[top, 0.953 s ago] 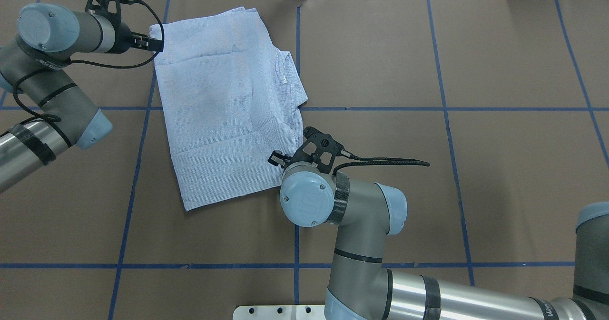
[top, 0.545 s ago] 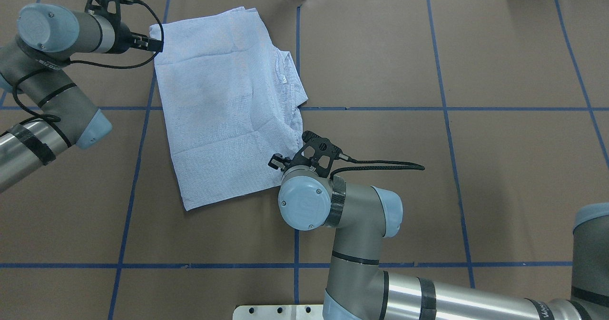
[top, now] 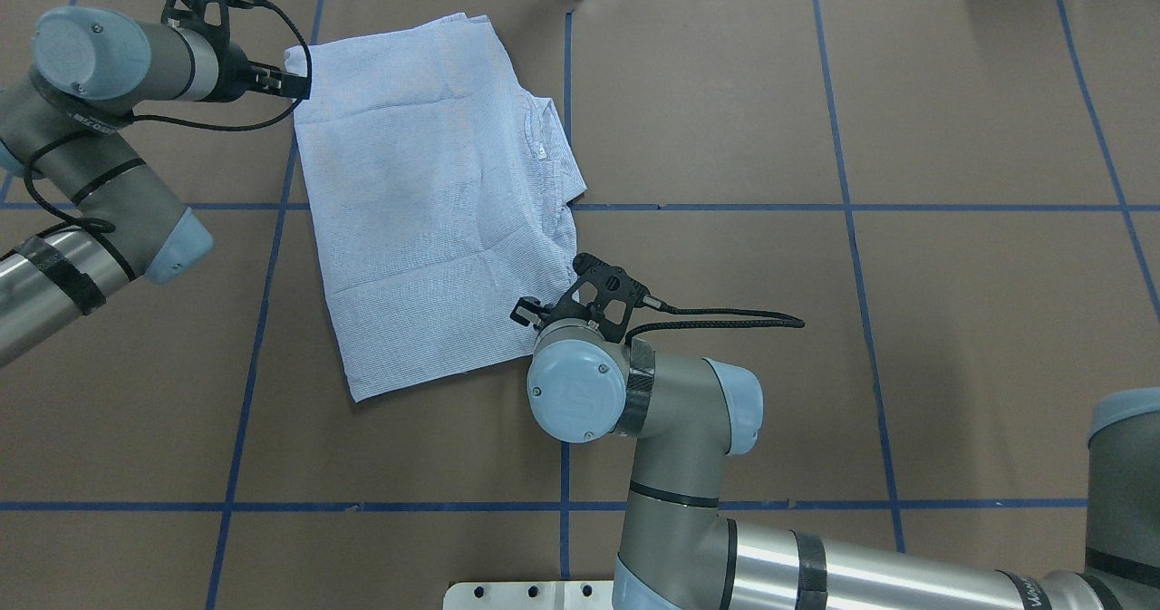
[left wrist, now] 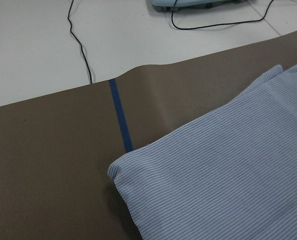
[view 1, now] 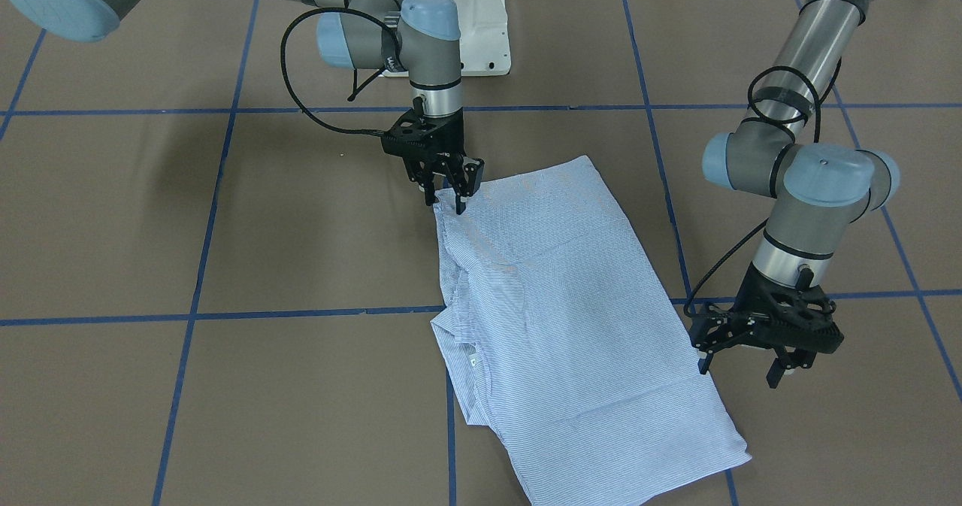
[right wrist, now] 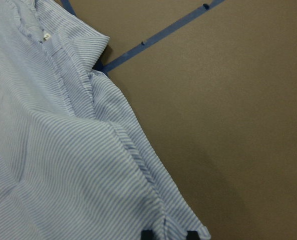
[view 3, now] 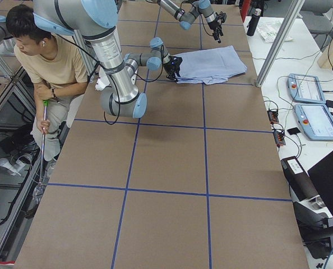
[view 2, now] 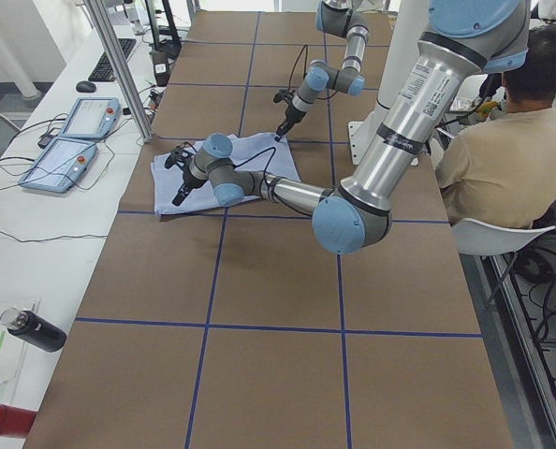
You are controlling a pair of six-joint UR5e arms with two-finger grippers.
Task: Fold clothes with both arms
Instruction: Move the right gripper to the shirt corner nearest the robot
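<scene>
The brown paper-covered counter [top: 816, 365], marked into squares by blue tape, carried everything. The grey-silver jointed right arm [top: 689, 429] came in from the lower right of the overhead view, and the matching left arm [top: 91, 166] from its left edge. The light blue, finely striped button-up shirt [top: 426, 211] lay flat in the upper left of centre there, already folded into a rough rectangle with its collar along the right-hand edge. Over the last second the right arm's wrist had slid a little down and to the left in the overhead view, while the left arm and the shirt had barely shifted. In the front-facing view the black two-finger right gripper [view 1: 446, 196] stood over the shirt's top corner, its fingers on either side of the hem, half open and still closing; they had not yet bitten the cloth. The black left gripper [view 1: 740, 371] hung spread and empty just beside the shirt's right edge. This looked like the right gripper settling onto one corner before lifting for the next fold. The small white neck label [view 1: 472, 359] showed at the collar.
</scene>
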